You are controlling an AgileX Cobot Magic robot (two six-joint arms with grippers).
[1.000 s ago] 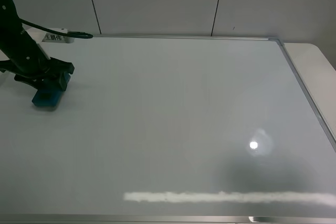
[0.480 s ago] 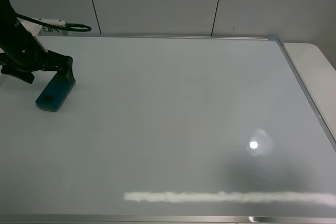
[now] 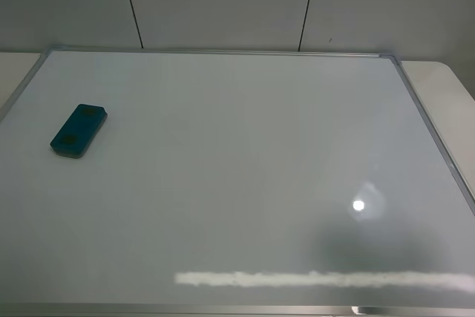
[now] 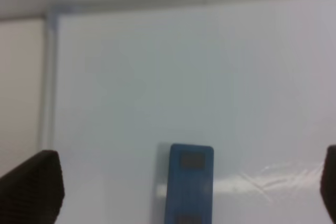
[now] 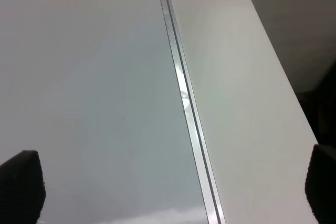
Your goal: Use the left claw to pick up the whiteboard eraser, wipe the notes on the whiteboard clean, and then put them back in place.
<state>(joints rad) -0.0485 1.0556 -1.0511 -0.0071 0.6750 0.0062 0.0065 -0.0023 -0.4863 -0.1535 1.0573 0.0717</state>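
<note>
The whiteboard eraser point(image 3: 79, 131) lies flat on the whiteboard point(image 3: 245, 168), near its left edge, toward the far side. The board rests on the surface point(image 3: 451, 94).

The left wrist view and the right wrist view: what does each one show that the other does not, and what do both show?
Only the left wrist view shows the small teal-blue rectangular whiteboard eraser, lying flat on the board, apart from the open left claw.

Only the right wrist view shows the open right gripper.

Both show a plain white tabletop strip beside the board, and the large glossy white whiteboard with its thin silver metal frame, without visible writing.
</note>
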